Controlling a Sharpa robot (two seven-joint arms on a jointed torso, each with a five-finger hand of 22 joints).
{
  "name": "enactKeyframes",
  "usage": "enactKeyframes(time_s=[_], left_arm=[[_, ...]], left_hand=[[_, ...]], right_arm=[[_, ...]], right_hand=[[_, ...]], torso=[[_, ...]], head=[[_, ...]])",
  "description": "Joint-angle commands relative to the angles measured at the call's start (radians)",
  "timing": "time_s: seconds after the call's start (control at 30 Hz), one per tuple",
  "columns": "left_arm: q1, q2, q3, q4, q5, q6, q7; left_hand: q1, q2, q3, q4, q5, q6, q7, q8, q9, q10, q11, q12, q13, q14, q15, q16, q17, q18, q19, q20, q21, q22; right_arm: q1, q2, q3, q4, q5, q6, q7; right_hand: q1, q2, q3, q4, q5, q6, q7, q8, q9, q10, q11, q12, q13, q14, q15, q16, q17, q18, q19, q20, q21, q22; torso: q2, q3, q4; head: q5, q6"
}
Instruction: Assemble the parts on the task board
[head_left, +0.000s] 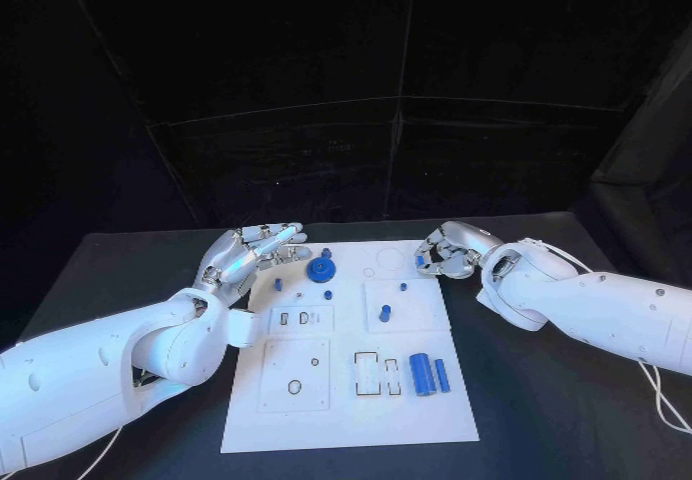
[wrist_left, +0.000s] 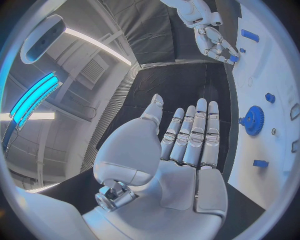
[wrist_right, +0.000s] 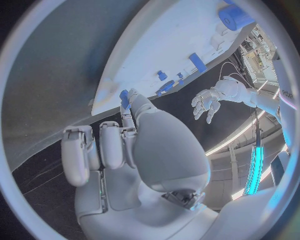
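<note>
The white task board (head_left: 346, 400) lies in the middle of the black table. On its far part stands a blue gear (head_left: 323, 270), with small blue pegs (head_left: 385, 314) around it. Two blue cylinders (head_left: 421, 373) lie at the board's near right. My left hand (head_left: 260, 246) hovers at the board's far left corner, fingers stretched out and holding nothing; the gear (wrist_left: 253, 120) lies beside its fingertips (wrist_left: 201, 106). At the far right edge my right hand (head_left: 450, 255) pinches a small blue part (wrist_right: 124, 98) between thumb and finger, just above the board's edge (wrist_right: 119, 80).
The board carries several raised white plates with slots and holes (head_left: 294, 375). Black table (head_left: 577, 420) surrounds the board on both sides, and a black curtain hangs behind it. My white forearms (head_left: 130, 360) lie along both sides of the board.
</note>
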Motion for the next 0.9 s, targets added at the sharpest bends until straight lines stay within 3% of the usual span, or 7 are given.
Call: enactKeyframes(time_s=[0.03,0.27,0.4,0.67,0.73,0.83,0.9], left_arm=[[0.001,-0.003,0.001,0.002,-0.006,0.016,0.002],[0.001,-0.004,0.001,0.000,-0.006,0.017,0.004],[0.001,-0.007,0.001,-0.003,-0.005,0.015,0.006],[0.003,-0.015,0.001,-0.010,0.013,0.009,0.012],[0.003,-0.016,0.001,-0.012,0.015,0.008,0.013],[0.004,-0.018,0.001,-0.015,0.019,0.006,0.015],[0.005,-0.019,0.001,-0.018,0.022,0.005,0.015]], left_hand=[[-0.003,0.007,-0.001,-0.006,0.003,0.002,0.025,-0.004,-0.001,-0.004,0.002,-0.005,-0.002,-0.003,0.006,-0.004,-0.001,0.006,0.007,0.000,-0.005,-0.001],[-0.003,0.007,-0.001,-0.006,0.003,0.002,0.025,-0.004,-0.001,-0.004,0.002,-0.005,-0.002,-0.003,0.006,-0.004,-0.001,0.006,0.007,0.000,-0.005,-0.001],[-0.004,0.008,-0.001,-0.006,0.003,0.002,0.025,-0.004,-0.001,-0.004,0.002,-0.005,-0.002,-0.003,0.006,-0.004,-0.001,0.006,0.007,0.000,-0.005,-0.002],[-0.005,0.010,-0.001,-0.006,0.003,0.004,0.023,-0.004,0.000,-0.002,0.001,-0.005,-0.001,-0.002,0.006,-0.005,-0.001,0.007,0.007,0.000,-0.006,-0.003],[-0.005,0.010,-0.001,-0.006,0.003,0.004,0.023,-0.004,0.000,-0.002,0.001,-0.005,-0.001,-0.002,0.006,-0.005,-0.001,0.007,0.007,0.000,-0.006,-0.003],[-0.005,0.010,-0.001,-0.006,0.003,0.004,0.023,-0.004,0.000,-0.002,0.001,-0.005,-0.001,-0.002,0.006,-0.005,-0.001,0.007,0.007,0.000,-0.006,-0.003],[-0.005,0.011,-0.001,-0.006,0.003,0.006,0.022,-0.003,0.000,0.000,0.001,-0.004,-0.001,-0.002,0.006,-0.006,-0.001,0.007,0.008,0.000,-0.006,-0.003]], right_arm=[[0.002,-0.021,0.001,0.055,0.001,-0.094,-0.014],[0.005,-0.044,0.002,0.180,0.008,-0.109,-0.077],[0.006,-0.015,0.002,0.214,0.005,-0.089,-0.103],[0.006,0.116,0.001,0.192,-0.028,-0.036,-0.162],[0.004,0.147,0.001,0.183,-0.040,-0.024,-0.183],[-0.002,0.189,0.001,0.170,-0.053,-0.006,-0.211],[-0.013,0.216,0.000,0.160,-0.064,0.007,-0.229]], right_hand=[[-0.016,0.003,0.010,0.000,0.014,0.015,-0.008,-0.003,0.001,0.076,-0.008,0.006,0.219,0.034,-0.006,0.003,-0.003,-0.015,0.105,-0.009,0.003,0.263],[-0.027,-0.003,0.014,0.002,0.014,0.017,-0.008,-0.007,0.001,0.076,-0.008,0.007,0.220,0.034,-0.006,0.003,-0.005,-0.015,0.105,-0.009,0.003,0.263],[-0.037,-0.006,0.019,0.003,0.004,0.020,-0.009,-0.010,0.000,0.077,-0.009,0.007,0.220,0.033,-0.007,0.003,-0.008,-0.015,0.105,-0.010,0.003,0.263],[-0.043,-0.008,0.023,0.003,-0.004,0.020,-0.009,-0.013,0.000,0.076,-0.009,0.006,0.220,0.033,-0.007,0.003,-0.009,-0.015,0.105,-0.010,0.003,0.263],[-0.043,-0.009,0.024,0.001,-0.004,0.020,-0.009,-0.014,-0.001,0.076,-0.009,0.006,0.220,0.033,-0.007,0.003,-0.009,-0.015,0.105,-0.010,0.003,0.263],[-0.043,-0.010,0.026,0.000,-0.003,0.020,-0.009,-0.015,-0.001,0.076,-0.009,0.006,0.219,0.033,-0.007,0.002,-0.010,-0.015,0.105,-0.010,0.003,0.263],[-0.043,-0.010,0.027,-0.001,-0.001,0.020,-0.009,-0.016,-0.001,0.076,-0.009,0.006,0.219,0.033,-0.007,0.002,-0.011,-0.015,0.105,-0.010,0.003,0.263]], torso=[[-0.002,-0.0013,-0.0007],[-0.012,-0.0088,-0.0004],[-0.017,-0.0150,0.0034],[-0.024,-0.0227,0.0110],[-0.026,-0.0252,0.0163],[-0.027,-0.0275,0.0183],[-0.031,-0.0316,0.0216]], head=[[0.001,0.001],[0.008,-0.002],[0.012,-0.004],[0.035,-0.017],[0.037,-0.021],[0.039,-0.026],[0.042,-0.031]])
